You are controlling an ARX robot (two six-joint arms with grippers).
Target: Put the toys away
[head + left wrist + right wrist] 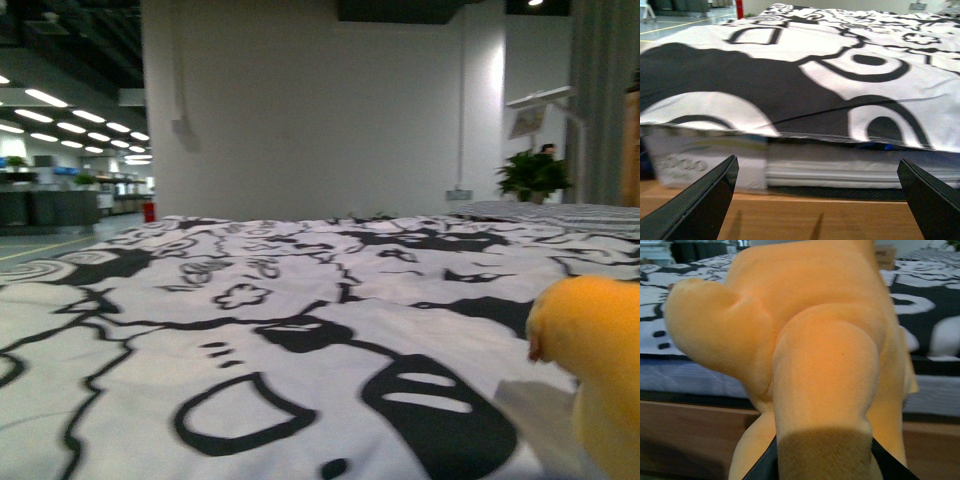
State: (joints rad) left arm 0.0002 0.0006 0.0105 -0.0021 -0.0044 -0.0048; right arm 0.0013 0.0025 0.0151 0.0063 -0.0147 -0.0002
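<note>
Fuzzy orange-yellow plush toy [805,315], limbs rounded, is clamped between the right gripper [824,460] jaws; left gripper [817,200] jaws spread wide.

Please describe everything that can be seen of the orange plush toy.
The plush toy is orange-yellow, of soft short-pile fabric, with rounded stuffed parts: one thick limb toward the wrist camera and a bulging lobe beside it. Its face and eyes do not show. The right hand holds it, with dark fingers on both sides of that limb. In the front view it appears at the lower right, over the black-and-white bed cover; whether it touches the cover cannot be told.
</note>
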